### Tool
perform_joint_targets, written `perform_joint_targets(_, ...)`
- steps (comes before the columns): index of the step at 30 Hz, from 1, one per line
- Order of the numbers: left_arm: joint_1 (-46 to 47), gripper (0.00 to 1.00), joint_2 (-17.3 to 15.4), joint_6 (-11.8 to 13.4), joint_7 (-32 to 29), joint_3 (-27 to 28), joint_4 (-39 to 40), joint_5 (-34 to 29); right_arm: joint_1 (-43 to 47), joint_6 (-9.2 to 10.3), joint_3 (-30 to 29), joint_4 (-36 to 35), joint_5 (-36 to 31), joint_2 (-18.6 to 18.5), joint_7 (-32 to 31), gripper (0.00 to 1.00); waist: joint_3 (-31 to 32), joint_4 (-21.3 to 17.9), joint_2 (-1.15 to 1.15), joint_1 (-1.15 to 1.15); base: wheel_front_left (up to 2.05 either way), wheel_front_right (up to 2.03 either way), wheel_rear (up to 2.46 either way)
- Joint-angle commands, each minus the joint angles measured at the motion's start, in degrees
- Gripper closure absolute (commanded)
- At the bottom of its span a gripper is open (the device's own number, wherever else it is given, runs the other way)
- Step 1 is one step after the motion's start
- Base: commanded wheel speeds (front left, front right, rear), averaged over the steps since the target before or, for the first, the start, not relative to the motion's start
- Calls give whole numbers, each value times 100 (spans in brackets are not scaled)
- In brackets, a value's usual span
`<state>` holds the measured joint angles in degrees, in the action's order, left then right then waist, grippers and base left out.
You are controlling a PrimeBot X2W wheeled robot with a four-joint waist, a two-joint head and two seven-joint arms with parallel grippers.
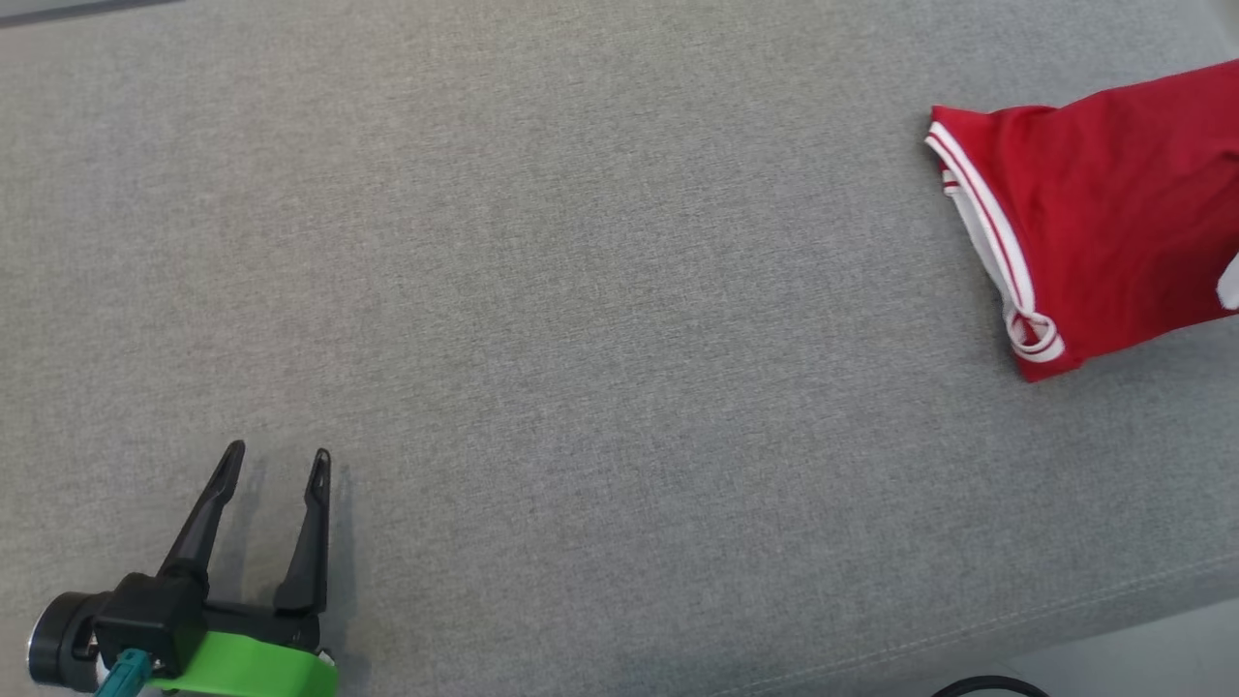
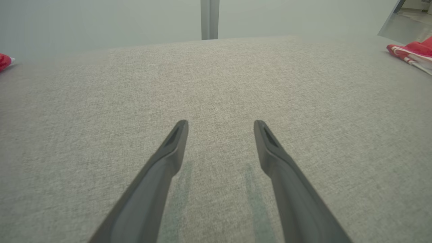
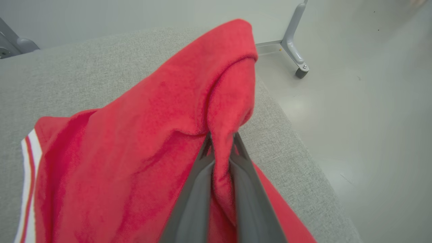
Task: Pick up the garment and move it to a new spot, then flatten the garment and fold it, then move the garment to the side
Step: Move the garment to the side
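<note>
The red garment [image 1: 1113, 208] with white trim lies at the right edge of the grey cushioned surface [image 1: 581, 290] and runs out of the head view. In the right wrist view my right gripper [image 3: 221, 138] is shut on a raised fold of the garment [image 3: 152, 135], lifting it above the surface near its right edge. My left gripper [image 1: 276, 465] rests open at the lower left, far from the cloth, with nothing between its fingers [image 2: 175, 141]. The left wrist view catches the garment [image 2: 413, 52] at its far right.
The cushioned surface's edge [image 3: 297, 141] drops to a pale floor on the right, where a grey frame leg with a caster [image 3: 297, 57] stands. A dark cable [image 1: 987, 685] shows at the head view's bottom. A small red item [image 2: 5, 60] lies far left in the left wrist view.
</note>
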<state>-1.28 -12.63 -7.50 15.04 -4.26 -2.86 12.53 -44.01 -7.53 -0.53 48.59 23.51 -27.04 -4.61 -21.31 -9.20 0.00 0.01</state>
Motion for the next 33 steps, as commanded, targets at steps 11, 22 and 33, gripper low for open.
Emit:
perform_joint_targets(11, -312, 0, 53, 6, 16, 114, 173, -2, -690, 10, -663, 945, -1294, -474, 539, 74, -54, 559, 0, -1, 0, 0, 0)
perform_joint_targets(22, -122, 0, 284, 6, 16, 107, 98, 65, -937, 9, -959, 1017, -2283, -394, 1292, 0, 139, 529, 0, -1, 0, 0, 0)
perform_joint_targets(33, -383, 0, 695, 6, 16, 345, -82, 101, 624, 9, -680, -910, -1578, -103, 1973, 0, 1079, 829, 0, -1, 0, 0, 0)
